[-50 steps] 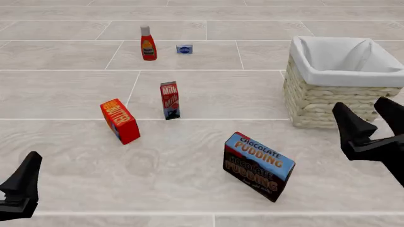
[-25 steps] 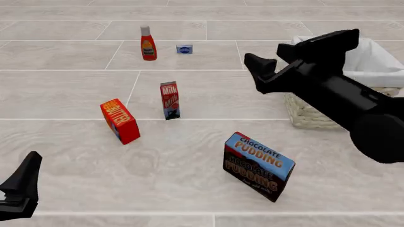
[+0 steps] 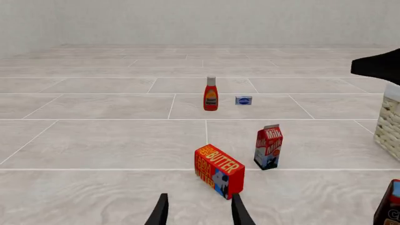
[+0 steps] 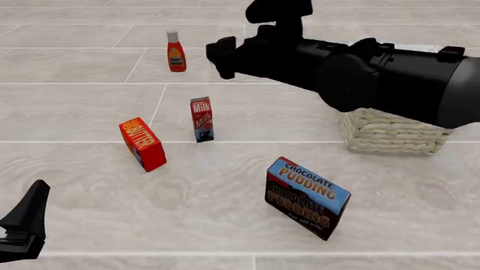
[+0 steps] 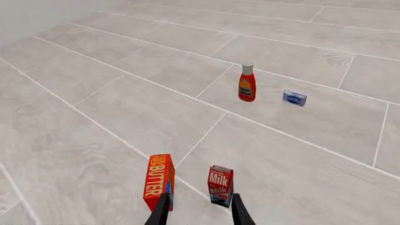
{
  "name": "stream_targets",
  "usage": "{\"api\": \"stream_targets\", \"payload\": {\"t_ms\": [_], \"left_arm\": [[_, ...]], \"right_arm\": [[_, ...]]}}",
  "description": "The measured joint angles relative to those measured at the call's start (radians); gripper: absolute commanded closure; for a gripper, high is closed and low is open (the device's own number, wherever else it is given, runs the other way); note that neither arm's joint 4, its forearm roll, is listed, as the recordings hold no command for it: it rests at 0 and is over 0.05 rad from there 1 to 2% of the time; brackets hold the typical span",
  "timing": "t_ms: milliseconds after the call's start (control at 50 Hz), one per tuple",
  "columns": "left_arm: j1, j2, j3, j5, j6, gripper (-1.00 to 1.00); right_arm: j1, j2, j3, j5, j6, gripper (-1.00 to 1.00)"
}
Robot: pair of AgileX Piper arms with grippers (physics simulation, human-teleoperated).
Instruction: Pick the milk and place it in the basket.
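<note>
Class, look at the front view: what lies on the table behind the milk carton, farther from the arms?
Behind the milk stand a red bottle and, seen in the wrist views, a small blue box. In the front view the right arm covers that box and most of the basket.

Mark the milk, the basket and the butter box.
milk [image 4: 202, 119], front view, on its lettered front face.
basket [image 4: 386, 135], front view, on its woven side wall.
butter box [image 4: 141, 143], front view, on its lettered face.

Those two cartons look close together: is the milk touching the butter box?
Apart. The front view shows bare table between the milk and the butter box.
</note>
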Motion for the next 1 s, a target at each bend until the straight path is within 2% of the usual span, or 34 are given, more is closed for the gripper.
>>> {"api": "stream_targets", "payload": {"t_ms": [200, 400, 1000], "left_arm": [[0.0, 0.0, 0.0, 0.0, 0.0, -1.0], [0.0, 0.0, 0.0, 0.0, 0.0, -1.0], [0.0, 0.0, 0.0, 0.0, 0.0, -1.0]], "right_arm": [[-0.004, 0.132, -0.167, 0.114, 0.021, -1.0], [-0.021, 0.255, -0.292, 0.184, 0.041, -1.0], [-0.067, 0.607, -0.571, 0.257, 0.085, -1.0]]}}
